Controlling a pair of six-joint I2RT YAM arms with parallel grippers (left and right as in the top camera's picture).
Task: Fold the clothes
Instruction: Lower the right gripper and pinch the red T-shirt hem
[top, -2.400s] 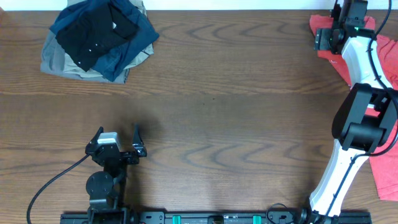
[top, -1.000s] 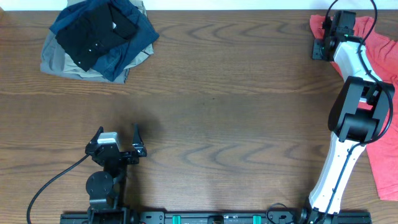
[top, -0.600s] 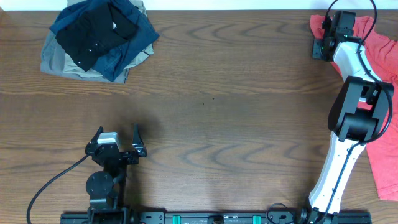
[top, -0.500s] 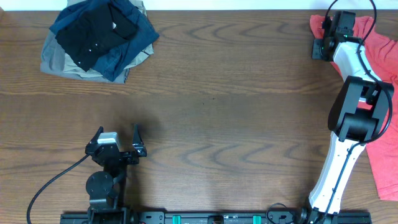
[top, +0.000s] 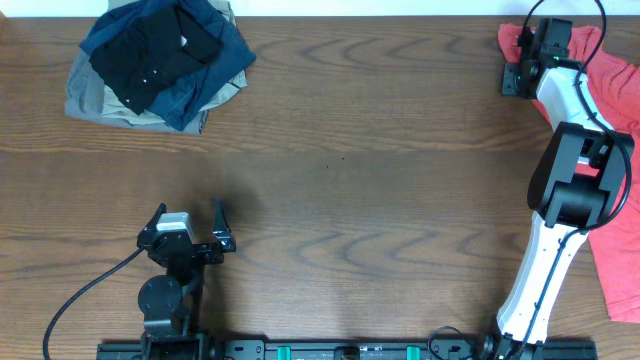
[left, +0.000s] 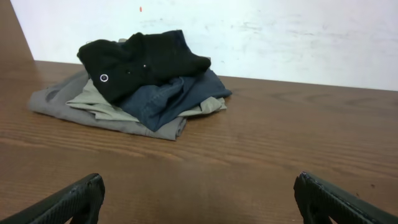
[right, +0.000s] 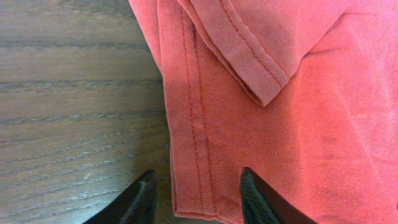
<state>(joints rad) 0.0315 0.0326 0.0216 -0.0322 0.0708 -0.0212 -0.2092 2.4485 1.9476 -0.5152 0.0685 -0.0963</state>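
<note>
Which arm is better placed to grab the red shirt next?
Right. The right claw straddles the hem of the shirt; the left claw sits open, far from it.

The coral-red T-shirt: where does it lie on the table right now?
Overhead, the T-shirt lies along the table's right edge, its far corner under the right tool; the folded pile sits far left.

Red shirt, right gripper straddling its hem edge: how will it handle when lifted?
Probably floppy: the T-shirt lies in soft overlapping folds, so it should drape from the right gripper. Likely light: the knit looks thin. The stitched hem looks doubled, so it probably gives a firmer pinch.
</note>
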